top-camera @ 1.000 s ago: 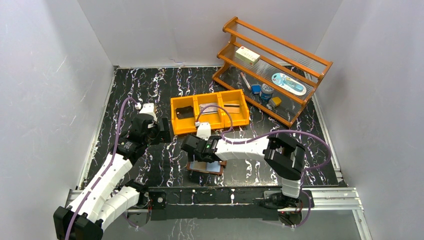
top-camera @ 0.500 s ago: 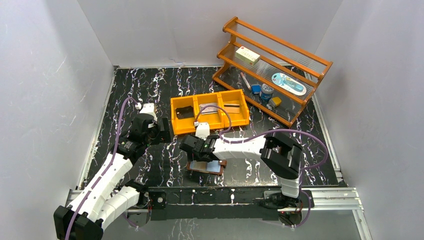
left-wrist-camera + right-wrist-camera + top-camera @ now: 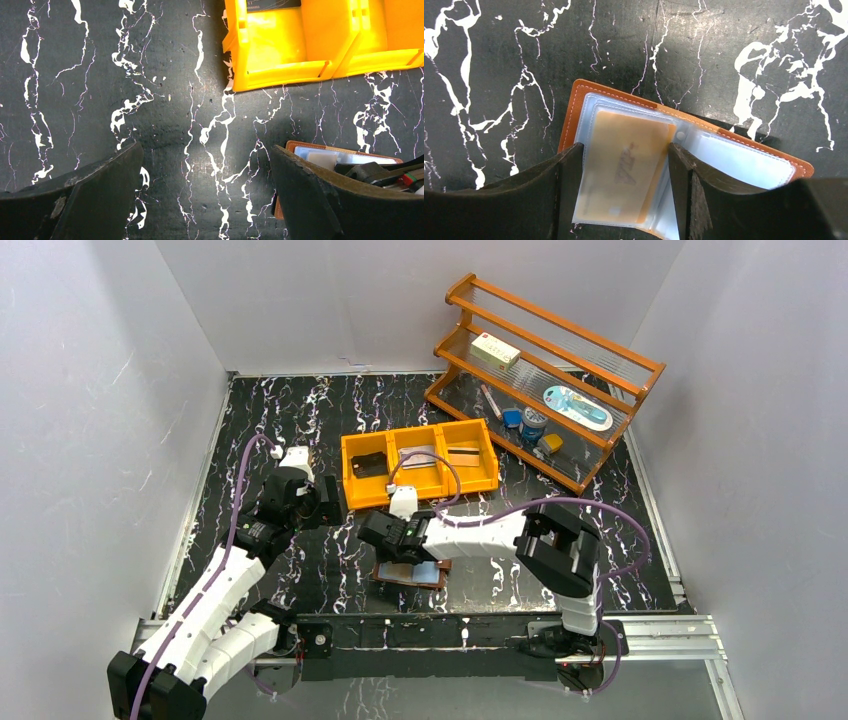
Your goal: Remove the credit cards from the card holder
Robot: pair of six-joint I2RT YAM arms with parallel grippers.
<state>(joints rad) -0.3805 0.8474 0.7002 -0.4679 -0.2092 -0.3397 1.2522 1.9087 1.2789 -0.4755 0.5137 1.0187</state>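
The left end effector (image 3: 204, 155) is held fully spread and empty above the surface (image 3: 75, 100). In the orange bin (image 3: 280, 70), three credit cards (image 3: 418, 456) are seen, one per compartment, so most of the job is judged done. The card holder (image 3: 744, 162) lies open near the front edge. One tan card (image 3: 624, 185) is left sleeved, straddled by the right end effector (image 3: 624, 150), which is parted and not visibly gripping.

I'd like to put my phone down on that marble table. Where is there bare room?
Bare: the far-left table between the back wall and the orange bin; also the near-right corner in front of the wooden rack. Crowded: the wallet under the right hand, and beside the left hand.
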